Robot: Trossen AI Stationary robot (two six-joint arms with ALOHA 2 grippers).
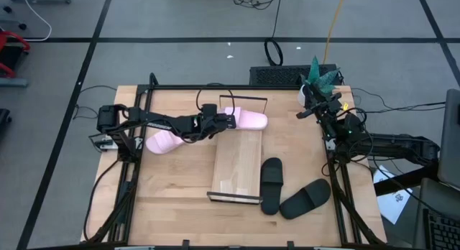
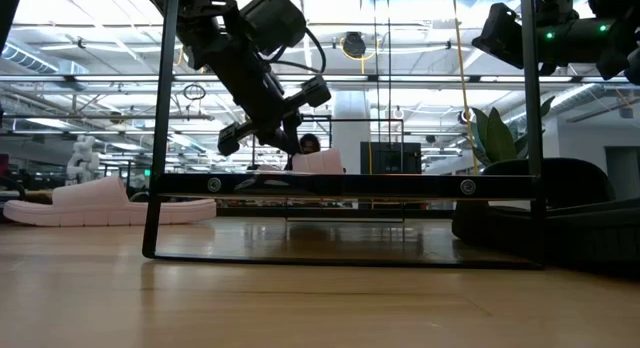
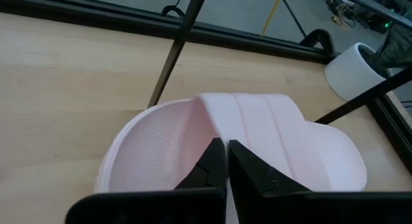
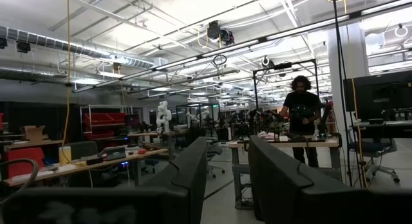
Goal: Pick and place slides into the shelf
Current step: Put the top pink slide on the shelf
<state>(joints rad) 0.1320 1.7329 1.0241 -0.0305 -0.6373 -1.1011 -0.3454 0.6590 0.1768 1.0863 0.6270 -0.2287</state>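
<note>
Left arm: reaches from the counter's left edge across to the far end of the shelf
Left gripper (image 1: 228, 120): fingers (image 3: 212, 161) pressed together on the strap edge of a pink slide, as the left wrist view shows
Loose pink slide (image 1: 164, 141): lies flat on the counter (image 1: 172, 192), left of the shelf, below the left arm in the high view
Held pink slide (image 1: 251, 120): at the shelf's far end, by the black wire frame; in the low view its pale body shows above the planks, whether it rests on them I cannot tell
Shelf (image 1: 237, 167): light planks running away from the near edge at counter centre, a wire frame at each end
Black slides (image 1: 271, 184): two on the counter just right of the shelf's near end, the second (image 1: 305, 198) angled and touching or nearly touching the first
Right gripper (image 1: 310, 110): raised at the counter's far right corner, well apart from the slides; fingers part way open, nothing between them
Person (image 4: 302, 118): stands in the room beyond, in the right wrist view
</note>
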